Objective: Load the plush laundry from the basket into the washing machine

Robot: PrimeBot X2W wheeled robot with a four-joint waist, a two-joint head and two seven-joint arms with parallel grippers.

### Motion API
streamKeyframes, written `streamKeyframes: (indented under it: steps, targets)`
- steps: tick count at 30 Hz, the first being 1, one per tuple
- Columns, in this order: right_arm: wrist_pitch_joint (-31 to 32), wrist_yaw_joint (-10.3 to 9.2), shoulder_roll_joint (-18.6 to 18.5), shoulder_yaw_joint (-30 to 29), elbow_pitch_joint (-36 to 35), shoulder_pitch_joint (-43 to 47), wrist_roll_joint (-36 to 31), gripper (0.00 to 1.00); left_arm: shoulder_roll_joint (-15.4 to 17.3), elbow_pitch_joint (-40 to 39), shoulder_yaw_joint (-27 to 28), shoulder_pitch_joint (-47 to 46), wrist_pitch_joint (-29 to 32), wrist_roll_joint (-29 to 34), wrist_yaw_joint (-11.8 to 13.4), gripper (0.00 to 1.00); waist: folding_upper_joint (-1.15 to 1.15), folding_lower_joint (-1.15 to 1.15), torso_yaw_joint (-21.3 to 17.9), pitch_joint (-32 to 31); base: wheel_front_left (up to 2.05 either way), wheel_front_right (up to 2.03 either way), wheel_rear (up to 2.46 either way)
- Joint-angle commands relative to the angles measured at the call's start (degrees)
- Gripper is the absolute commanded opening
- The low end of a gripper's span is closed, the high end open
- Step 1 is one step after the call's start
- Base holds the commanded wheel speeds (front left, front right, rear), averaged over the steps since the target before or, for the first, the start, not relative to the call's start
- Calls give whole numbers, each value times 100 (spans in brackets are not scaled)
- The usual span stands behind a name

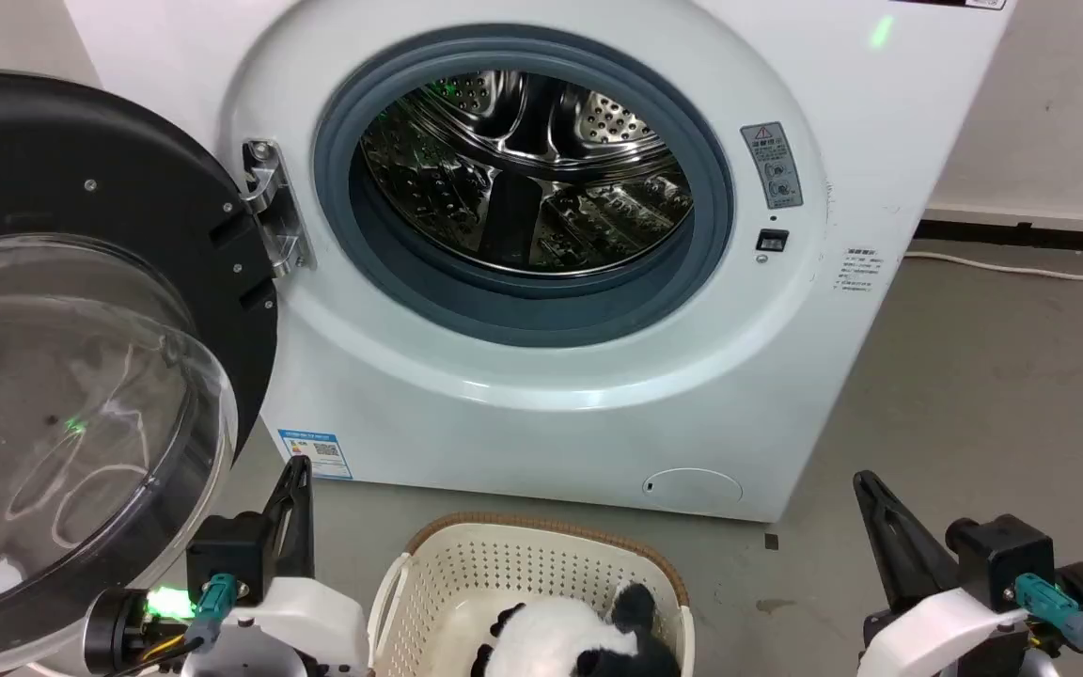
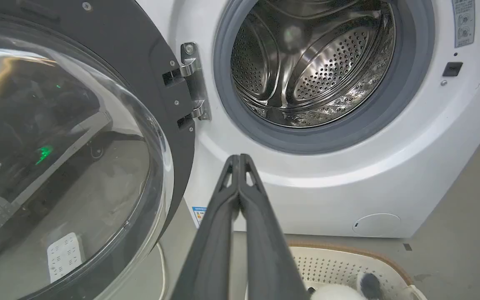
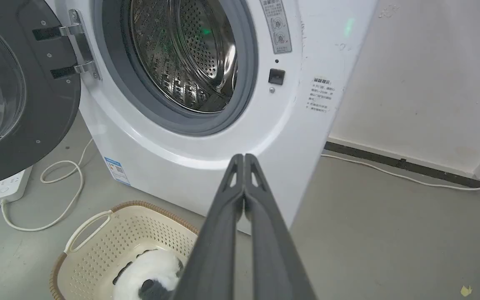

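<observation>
The black-and-white panda plush point(image 1: 579, 635) lies inside the cream perforated basket point(image 1: 466, 574) on the floor before the washing machine point(image 1: 654, 414). Its round door point(image 1: 81, 395) hangs open at the left, and the steel drum point(image 1: 523, 179) holds nothing. My left gripper point(image 1: 300, 467) rests shut just left of the basket, fingers pressed together in the left wrist view point(image 2: 238, 157). Right of the basket sits my right gripper point(image 1: 866, 481), shut as well point(image 3: 244, 157). The right wrist view shows the plush point(image 3: 148, 271) in the basket point(image 3: 98, 233) left of the fingers.
A white power strip point(image 3: 8, 187) and a looped cord point(image 3: 63, 196) lie on the grey floor under the open door. Along the wall at the right runs a white cable point(image 1: 1021, 268). Bare floor spreads to the right of the machine.
</observation>
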Motion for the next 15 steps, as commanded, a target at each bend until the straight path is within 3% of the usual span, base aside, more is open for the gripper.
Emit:
streamKeyframes:
  steps: [1,15]
  targets:
    - [3,-5,15,-4,-25,-67,-43,0,4,-25,3,89,2,9,16,0,0,0,0,0,0,0,0]
    - [3,-5,15,-4,-25,-67,-43,0,4,-25,3,89,2,9,16,0,0,0,0,0,0,0,0]
